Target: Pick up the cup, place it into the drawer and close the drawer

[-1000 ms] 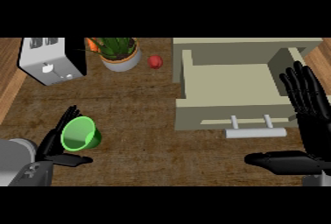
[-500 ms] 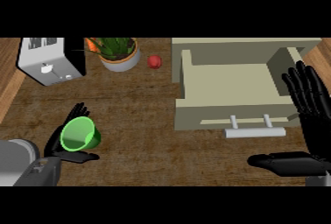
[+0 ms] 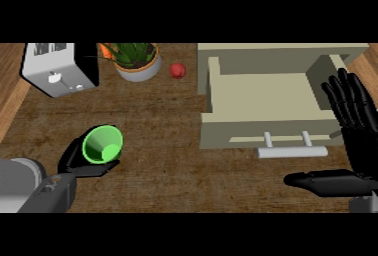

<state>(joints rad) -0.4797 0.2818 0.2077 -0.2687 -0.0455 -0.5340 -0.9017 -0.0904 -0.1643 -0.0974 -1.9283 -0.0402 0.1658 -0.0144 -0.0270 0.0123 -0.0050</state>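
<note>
green cup point(image 3: 102, 144) sits at the near left of the wooden counter point(image 3: 162, 125), mouth tipped toward us, with the left hand point(image 3: 80, 159) curled round its far and under side, so it looks grasped. over at the right edge the right hand point(image 3: 353, 130) is flat and released, fingers straight up, thumb out, resting beside the drawer point(image 3: 266, 100). the drawer is pulled open, its beige tray bare inside, its handle point(image 3: 291, 150) facing the robot. a toaster point(image 3: 59, 67), a potted plant point(image 3: 136, 60) and a small red thing point(image 3: 178, 70) stand along the back, well apart from the cup.

as i read it, the step is carrying the cup across to the drawer. best to lift it well above the front wall before moving right, keep the grasp closed until the cup is over the tray's middle, then lower and let go.
</note>
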